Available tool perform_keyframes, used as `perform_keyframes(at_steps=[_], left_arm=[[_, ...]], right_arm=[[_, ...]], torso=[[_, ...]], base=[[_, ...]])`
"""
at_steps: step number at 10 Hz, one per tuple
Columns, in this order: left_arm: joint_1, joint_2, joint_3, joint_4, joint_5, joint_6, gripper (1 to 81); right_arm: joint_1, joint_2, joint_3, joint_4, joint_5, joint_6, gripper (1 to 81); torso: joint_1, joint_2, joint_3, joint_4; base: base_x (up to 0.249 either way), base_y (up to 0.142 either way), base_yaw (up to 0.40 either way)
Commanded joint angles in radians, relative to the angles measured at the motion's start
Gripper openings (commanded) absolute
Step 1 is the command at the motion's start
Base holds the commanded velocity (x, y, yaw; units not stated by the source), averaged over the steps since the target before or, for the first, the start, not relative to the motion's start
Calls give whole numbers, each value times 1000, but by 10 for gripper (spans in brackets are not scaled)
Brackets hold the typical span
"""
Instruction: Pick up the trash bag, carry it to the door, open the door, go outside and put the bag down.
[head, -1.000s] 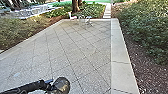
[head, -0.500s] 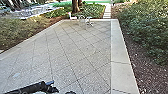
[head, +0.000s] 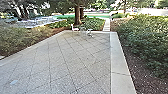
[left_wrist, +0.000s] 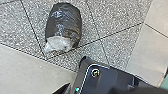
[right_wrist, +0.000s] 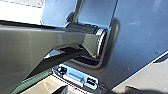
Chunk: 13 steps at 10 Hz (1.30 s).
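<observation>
The trash bag (left_wrist: 63, 25) rests on the speckled paving outdoors, in the left wrist view. It is dark and shiny, with a pale, whitish patch at one end. A strip of bare paving lies between it and the robot's dark base plate, and nothing is seen holding it. I cannot tell whether the bag stands or lies on its side. How my two grippers stand is hard to make out.
A paved yard (head: 72, 60) stretches ahead, with a pale stone border (head: 118, 57) along its right. Hedges (head: 147, 42) grow beyond that. Chairs (head: 74, 28) and a small table stand at the far end, before a tree (head: 79, 15).
The head camera has tilted up. Between the earlier pictures the dark bag by my left arm sank, and the arm has since gone lower too.
</observation>
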Motion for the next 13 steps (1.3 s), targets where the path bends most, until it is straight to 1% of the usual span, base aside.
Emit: perform_keyframes(at_steps=[1,2,3,4,5,6,7,8,9,10,11,12,13], left_arm=[[90,59,-16,159,-61,5,811],[156,75,-16,188,-91,5,811],[211,92,-16,224,-118,5,811],[274,115,-16,251,-145,5,811],[328,132,-13,284,-171,5,811],[365,161,-16,325,-184,5,811],[397,178,-16,350,-185,5,811],[422,195,-16,365,-193,5,811],[440,202,-15,370,-196,4,811],[459,207,-16,371,-214,5,811],[475,222,-18,405,-214,4,811],[495,242,-30,423,-217,2,811],[506,270,-71,431,-220,2,811]], right_arm=[[24,22,18,2,-58,5,811],[24,22,18,1,-58,5,811],[24,22,18,1,-55,5,811],[26,21,18,1,-49,5,811],[27,21,14,2,-49,5,811],[27,21,11,2,-49,7,811],[29,21,11,2,-49,7,811],[27,21,11,2,-49,7,811],[26,21,11,1,-49,7,811],[26,21,11,1,-49,7,811],[27,21,11,1,-48,8,811],[27,24,11,1,-49,8,811],[26,29,11,-1,-48,7,811]], torso=[[0,0,-8,-2],[0,0,20,5],[-2,-1,28,7],[-2,-1,34,-56],[-2,-1,73,-84],[-2,-1,77,-105],[-2,-1,87,-132],[-2,-1,118,-159],[-2,-1,151,-176],[-2,-1,182,-174],[-2,-2,121,-148],[-2,-2,152,-161],[-2,-3,166,-164]], base=[[0,0,0],[0,0,0],[0,0,0],[0,0,0],[0,0,0],[0,0,0],[0,0,0],[0,0,0],[0,0,0],[0,0,0],[0,0,0],[0,0,0],[0,0,0]])
